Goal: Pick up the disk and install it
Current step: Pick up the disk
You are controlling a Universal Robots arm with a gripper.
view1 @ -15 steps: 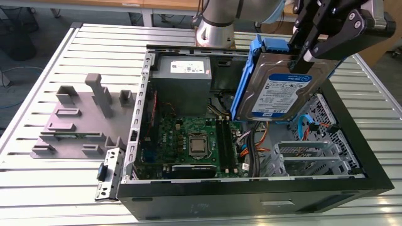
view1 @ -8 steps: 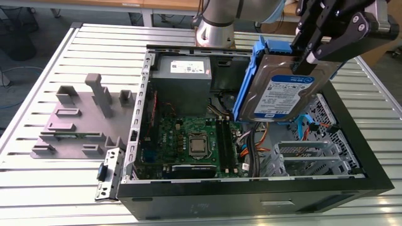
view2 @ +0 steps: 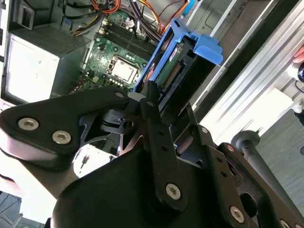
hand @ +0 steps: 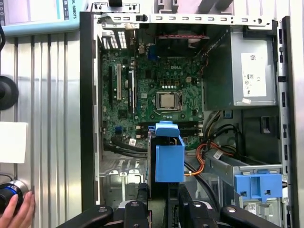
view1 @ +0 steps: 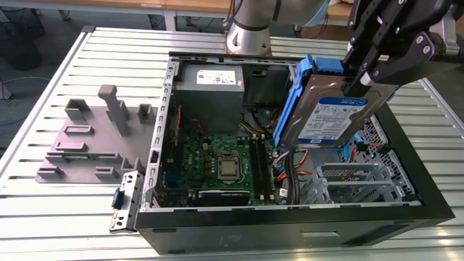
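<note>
In the exterior view, the gripper (view1: pixel 360 81) is clenched on the upper end of the disk (view1: pixel 326 111) and holds it clear in the air above the open computer case (view1: pixel 290 224), which lies on its side on the slatted table (view1: pixel 217 38). The disk hangs below the gripper, label facing the camera. Its long axis slopes from the gripper down toward the exterior view's left, so its lower end points into the case. That end sits over the cables between the motherboard (view1: pixel 217 163) and the metal drive cage (view1: pixel 362 179), touching neither. The cage lies lower and toward the exterior view's right of the disk, which looks like the gap that matters.

In the second wrist view, the 2 black fingers (view2: pixel 151 102) press on opposite faces of the disk. Its connector edge and blue carrier rails run straight away from the gripper toward the case floor. The motherboard is beyond it, well apart.

In the first wrist view, the disk appears end-on as a blue block directly ahead of the gripper, with the motherboard behind it. A bare blue bracket (hand: pixel 259 185) sits in the bay beside the disk, apart from it. The power supply (hand: pixel 251 71) is in the far corner of the case. A person's hand (hand: pixel 19 209) rests outside the case on the table.
</note>
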